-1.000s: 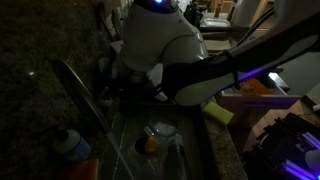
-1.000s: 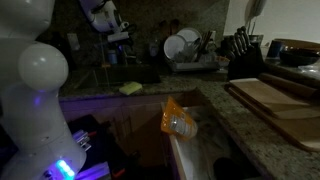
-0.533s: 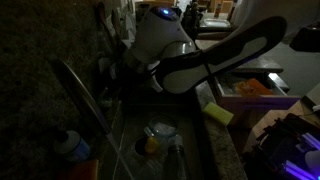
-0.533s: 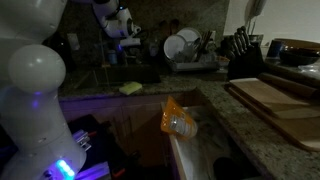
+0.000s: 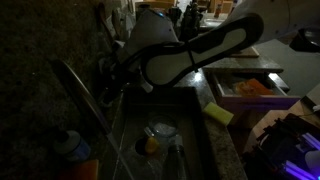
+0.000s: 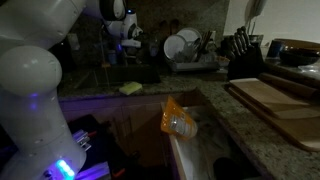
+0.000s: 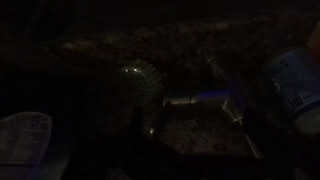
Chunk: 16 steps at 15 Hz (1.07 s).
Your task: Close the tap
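- The arm (image 5: 195, 50) is pictured stretched across the sink (image 5: 182, 110), its end lowered into the shadow where the tap (image 5: 83, 96) is rooted.
- Within the last second the bulky white link (image 5: 150, 30), which had hung over the middle of the sink, has been shifted only a little. The dark forearm has been laid out nearly level behind the jaws.
- In an exterior view the wrist (image 6: 122, 22) is shown carried a little further along the back wall than it was a second ago.
- The jaws are open, though they are lost in the dark in both exterior views and shown only faintly in the near-black wrist view.
- The tap's dark handle parts are judged to lie just beside the jaws. Its silver spout is seen curving away from them, out over the basin.
- The blue-labelled bottle (image 5: 68, 143) is left well apart from the jaws, beyond the spout's far end. The yellow sponge (image 5: 220, 113) is set on the bench (image 5: 30, 50) across the sink from them.
- The reach is read as nearly finished, with the handle brought within range.
- The closing itself is judged not yet done. No contact with the handle can be confirmed, and whether water is running cannot be made out.
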### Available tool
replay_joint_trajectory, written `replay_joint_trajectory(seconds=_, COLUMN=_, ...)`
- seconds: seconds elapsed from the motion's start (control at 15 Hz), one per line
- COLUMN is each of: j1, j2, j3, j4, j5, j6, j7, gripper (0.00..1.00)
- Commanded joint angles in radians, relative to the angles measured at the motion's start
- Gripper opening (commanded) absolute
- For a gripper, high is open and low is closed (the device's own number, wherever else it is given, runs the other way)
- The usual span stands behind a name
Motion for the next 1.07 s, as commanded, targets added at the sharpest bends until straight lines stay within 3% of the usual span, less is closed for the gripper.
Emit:
replay_joint_trajectory(seconds=0.0, j1=-0.026, j2=0.020, j3=0.029, j4=0.006, j5=0.020, j6=-0.021, j7=-0.032, gripper=1.00)
replay_joint_trajectory(seconds=0.33, j1=-0.014, j2=0.058, j3=0.040, j4=0.034, j5=0.002, j6=-0.024, j7=-0.068, gripper=1.00)
replay_joint_trajectory(seconds=0.6, j1=0.027, j2=0.057, j3=-0.004, j4=0.045, j5=-0.065, j6=0.014, j7=-0.091, gripper=1.00)
replay_joint_trajectory(seconds=1.0, j1=0.022, j2=0.045, j3=0.004, j4=0.028, j5=-0.085, j6=0.016, j7=-0.063, gripper=1.00)
